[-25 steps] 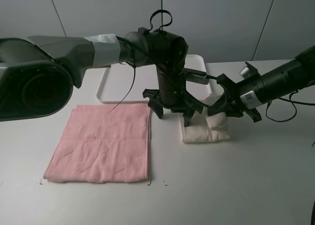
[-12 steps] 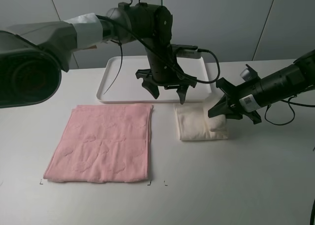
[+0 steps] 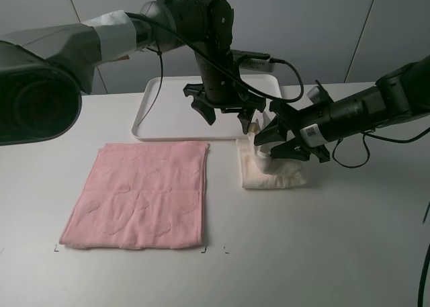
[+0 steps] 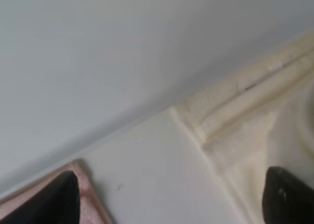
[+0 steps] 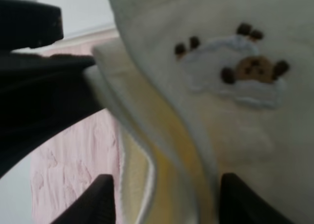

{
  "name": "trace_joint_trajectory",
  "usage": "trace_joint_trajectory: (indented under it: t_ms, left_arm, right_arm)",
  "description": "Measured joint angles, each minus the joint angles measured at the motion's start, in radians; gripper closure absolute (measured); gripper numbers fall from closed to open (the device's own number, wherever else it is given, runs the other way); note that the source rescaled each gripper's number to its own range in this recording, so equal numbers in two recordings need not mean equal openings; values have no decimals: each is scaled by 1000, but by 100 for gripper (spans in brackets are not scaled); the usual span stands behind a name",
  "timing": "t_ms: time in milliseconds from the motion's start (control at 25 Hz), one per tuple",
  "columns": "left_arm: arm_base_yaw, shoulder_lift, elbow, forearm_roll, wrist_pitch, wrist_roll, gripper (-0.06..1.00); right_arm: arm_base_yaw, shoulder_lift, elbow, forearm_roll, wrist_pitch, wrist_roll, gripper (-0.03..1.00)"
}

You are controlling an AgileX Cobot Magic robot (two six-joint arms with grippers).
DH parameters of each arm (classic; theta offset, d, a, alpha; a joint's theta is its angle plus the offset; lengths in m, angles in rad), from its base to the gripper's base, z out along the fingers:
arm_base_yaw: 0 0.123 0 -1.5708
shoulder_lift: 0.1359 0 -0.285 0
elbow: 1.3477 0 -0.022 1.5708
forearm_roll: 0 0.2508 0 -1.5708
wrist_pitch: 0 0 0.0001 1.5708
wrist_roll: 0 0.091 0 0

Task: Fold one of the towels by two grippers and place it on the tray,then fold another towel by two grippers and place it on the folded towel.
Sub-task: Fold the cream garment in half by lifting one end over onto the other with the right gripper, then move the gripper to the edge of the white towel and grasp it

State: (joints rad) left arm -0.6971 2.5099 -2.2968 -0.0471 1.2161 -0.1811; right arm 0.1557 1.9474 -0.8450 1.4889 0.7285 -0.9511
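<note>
I see the left tool (image 3: 227, 122) wide open over the tray's (image 3: 168, 115) front edge. The right tool (image 3: 279, 144) straddles the folded cream towel (image 3: 282, 177) on the table (image 3: 349, 240) beside it; I cannot tell if it grips.

The cream, off-white terry towel (image 3: 261, 177) lies folded into a small thick rectangle on the table, just in front of the near right corner of the flat white rectangular plastic tray (image 3: 171, 115). One fold of it stands up between the parted jaws of the black two-fingered right gripper (image 3: 278, 146), and an embroidered patch (image 5: 235, 69) shows there. The black left gripper (image 3: 227, 119) hangs above the tray's near rim, jaws wide. The pale pink terry towel (image 3: 141, 196) lies spread flat, roughly square, left of the cream one and apart from it.
</note>
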Motion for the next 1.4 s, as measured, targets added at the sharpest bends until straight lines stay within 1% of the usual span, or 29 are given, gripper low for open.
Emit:
trace_joint_trajectory:
  t_ms: [120,200,360,640,760,920,1120,1200,1240,1280,1360,1400]
  left_arm:
    - [2,0,0,15,0,8,-1]
    - [7,0,0,17,0,11,-1]
    - [31,0,0,4,0,22,-1]
    - [76,0,0,2,0,61,-1]
    - [78,0,0,0,0,72,-1]
    - [78,0,0,-2,0,80,-1]
    - [78,0,0,-6,0,100,-1]
    - [78,0,0,-7,0,102,-1]
    - [78,0,0,-7,0,102,-1]
    - [78,0,0,-7,0,102,-1]
    - [78,0,0,-7,2,102,-1]
    - [78,0,0,-7,2,104,-1]
  right_arm:
    - [16,0,0,10,-6,-24,35]
    - [11,0,0,-12,-6,-29,33]
    - [-25,0,0,-38,16,-29,33]
    - [-179,0,-2,-38,27,-29,33]
    - [-216,0,-2,-43,25,-29,33]
    - [-224,29,-4,-88,13,-29,33]
    - [-224,102,-4,-92,9,-31,33]
    - [-224,118,-6,-86,38,-39,33]
    - [-224,126,-6,-82,50,-47,34]
    - [-224,131,-8,-76,60,-57,37]
    - [-224,145,-8,-67,71,-75,49]
    - [-224,149,-8,-66,77,-87,57]
